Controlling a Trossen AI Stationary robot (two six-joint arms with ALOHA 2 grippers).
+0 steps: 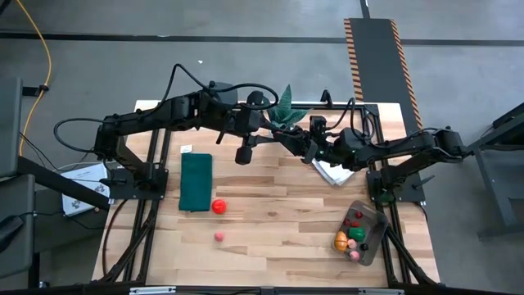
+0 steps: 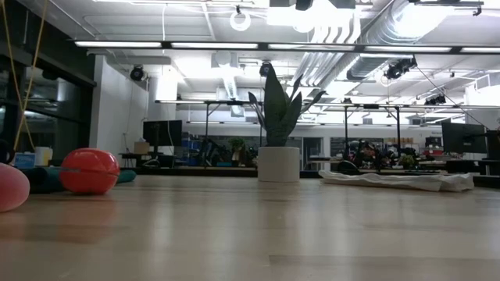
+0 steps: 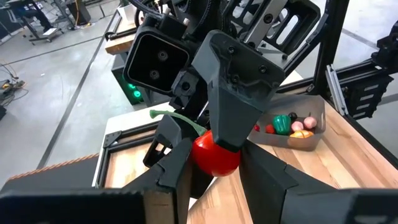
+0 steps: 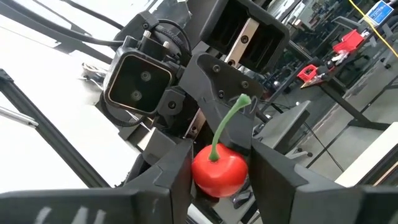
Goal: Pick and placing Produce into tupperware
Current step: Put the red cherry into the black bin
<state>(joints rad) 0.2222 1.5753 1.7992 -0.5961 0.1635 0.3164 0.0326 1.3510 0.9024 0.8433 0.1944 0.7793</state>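
A red cherry (image 3: 216, 157) with a green stem (image 4: 227, 124) hangs in mid-air above the table's far middle, where my left gripper (image 1: 274, 138) and my right gripper (image 1: 304, 141) meet nose to nose; both are shut on it. The arms hide the cherry in the high view. The clear tupperware (image 1: 378, 221) stands at the near right and holds several pieces of produce (image 1: 350, 238). A red tomato (image 1: 219, 206) and a small pink fruit (image 1: 219, 237) lie on the table's left half. My left gripper pinches the cherry's round body (image 3: 200, 163) between its two fingers (image 3: 171, 171), coming slanting down from the table's left. The fruit is clear of the table. My right gripper pinches the same body (image 4: 202, 177) between its two fingers (image 4: 277, 177), coming slanting up from the right. The stem stands up beyond them.
A dark green mat (image 1: 196, 182) lies left of centre beside the tomato. A folded white cloth (image 1: 332, 172) lies under the right arm, and a potted plant (image 2: 279, 164) stands at the far middle. Bare wood shows at the near centre.
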